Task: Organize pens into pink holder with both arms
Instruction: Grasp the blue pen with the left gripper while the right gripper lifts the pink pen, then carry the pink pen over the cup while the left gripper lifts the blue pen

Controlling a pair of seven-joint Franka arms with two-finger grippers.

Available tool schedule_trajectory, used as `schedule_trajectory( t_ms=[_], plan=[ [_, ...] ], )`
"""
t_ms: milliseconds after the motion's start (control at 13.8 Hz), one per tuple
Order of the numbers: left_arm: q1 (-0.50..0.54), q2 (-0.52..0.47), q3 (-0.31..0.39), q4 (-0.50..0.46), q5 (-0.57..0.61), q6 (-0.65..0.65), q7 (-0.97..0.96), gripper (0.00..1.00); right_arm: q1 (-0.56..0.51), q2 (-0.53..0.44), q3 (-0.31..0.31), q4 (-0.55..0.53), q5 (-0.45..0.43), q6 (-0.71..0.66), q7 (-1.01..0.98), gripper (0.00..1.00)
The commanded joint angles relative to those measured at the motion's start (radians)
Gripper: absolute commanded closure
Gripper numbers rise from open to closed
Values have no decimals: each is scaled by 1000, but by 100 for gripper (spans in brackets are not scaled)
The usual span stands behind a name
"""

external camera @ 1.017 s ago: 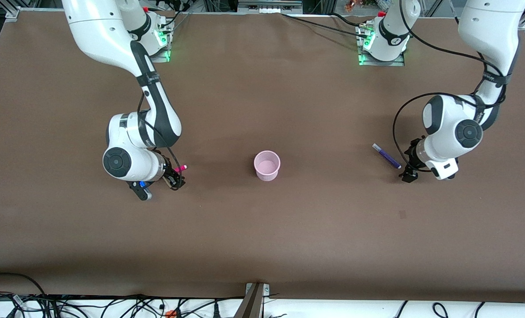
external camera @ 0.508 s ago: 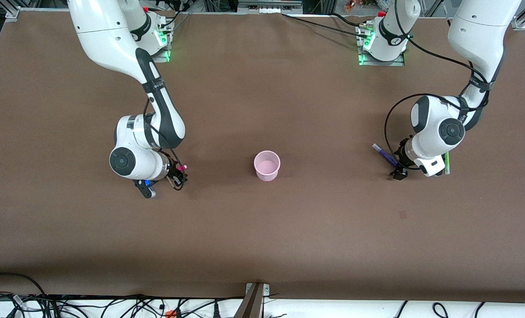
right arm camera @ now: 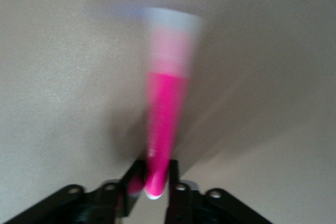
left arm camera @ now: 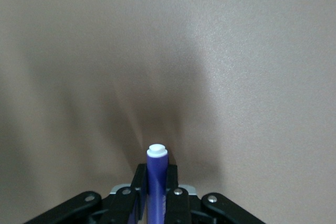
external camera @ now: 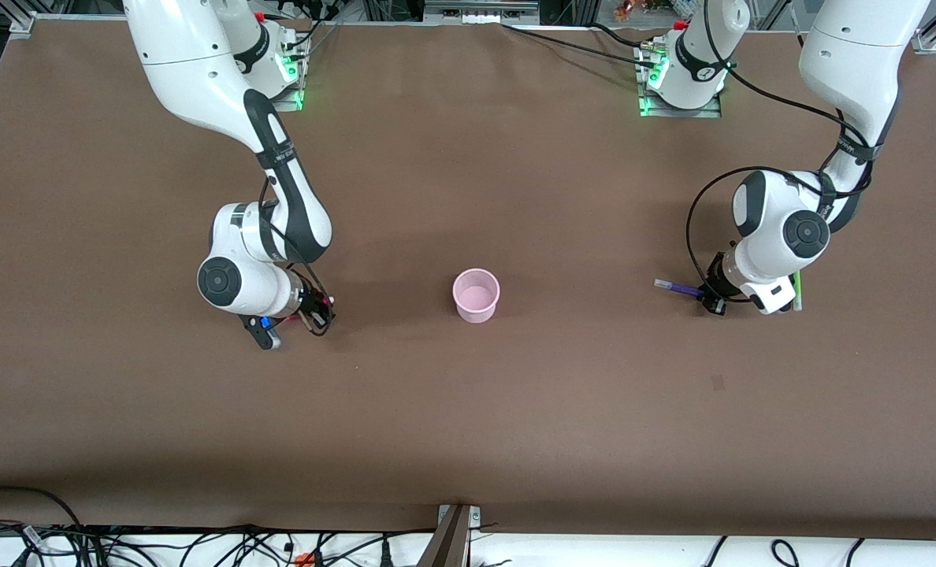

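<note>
1. Front view: the pink holder point(external camera: 476, 294) is standing mid-desk point(external camera: 468, 409). The left end effector point(external camera: 711, 302) is gripping the purple pen point(external camera: 677, 288); a green pen point(external camera: 796, 291) is lying beside it. The right end effector point(external camera: 316, 309) is low, seemingly closing on the magenta pen point(external camera: 325, 299).
2. Left wrist view: fingers point(left arm camera: 174, 191) are clamping the purple pen point(left arm camera: 156, 179).
3. Right wrist view: fingers point(right arm camera: 173, 179) are closing on the magenta pen point(right arm camera: 163, 129).

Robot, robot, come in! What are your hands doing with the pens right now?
Left gripper shut on purple pen. Right gripper closing on magenta pen. Pink holder empty, path open. Green pen on table.
</note>
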Motion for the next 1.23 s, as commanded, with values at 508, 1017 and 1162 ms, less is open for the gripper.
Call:
schedule_trajectory(
  t_ms=[508,1017,1162],
  plan=[
    [-17,-236,-58,235,24,-399,-10,100,22,-55,30,-24,23,-28,-8,100],
    [-84,-224,-213,440,119,-512,-229,100,11,-81,22,224,229,-465,22,100],
    [-169,-190,-213,480,217,-510,-401,100,18,-84,28,246,338,-482,20,100]
  ],
)
